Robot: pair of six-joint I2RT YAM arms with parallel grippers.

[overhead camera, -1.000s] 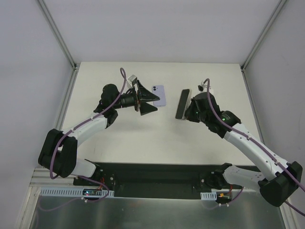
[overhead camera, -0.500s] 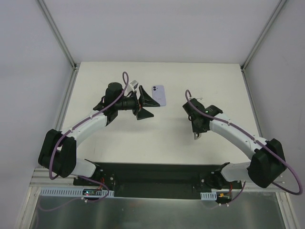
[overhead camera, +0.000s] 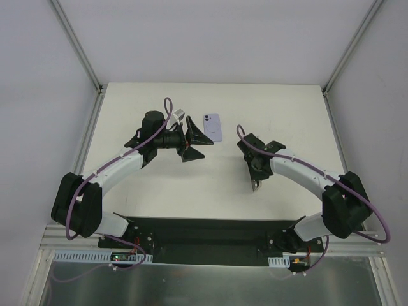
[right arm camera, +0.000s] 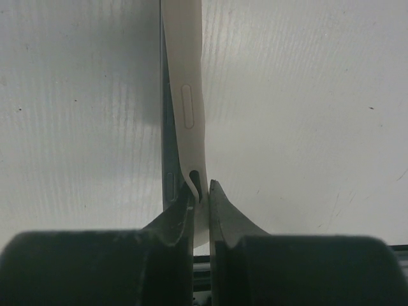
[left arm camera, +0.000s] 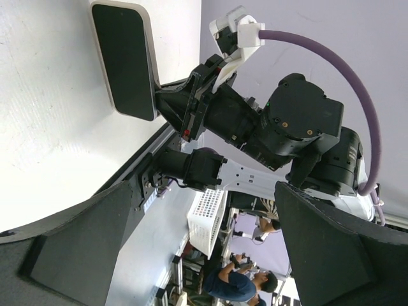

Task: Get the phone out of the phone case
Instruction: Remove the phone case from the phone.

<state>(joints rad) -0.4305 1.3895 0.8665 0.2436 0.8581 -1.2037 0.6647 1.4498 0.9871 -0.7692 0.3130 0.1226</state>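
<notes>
My right gripper (overhead camera: 256,182) (right arm camera: 201,191) is shut on the near lip of a white phone case (right arm camera: 185,95), holding it on edge above the table. A dark phone (right arm camera: 167,159) with a side button lies against the case's left side; there the lip curls away from it. In the left wrist view this shows as a dark slab with a white rim (left arm camera: 124,60). My left gripper (overhead camera: 205,148) stands open and holds nothing, just left of a purple phone (overhead camera: 212,127) lying back-up on the table.
The white table (overhead camera: 159,185) is walled left, right and behind. The black base rail (overhead camera: 210,233) runs along the near edge. Both arms reach in over the middle of the table.
My right arm has swung from the back right toward the near middle, carrying the case edge-on. The left gripper sank slightly, staying just left of the purple phone.
</notes>
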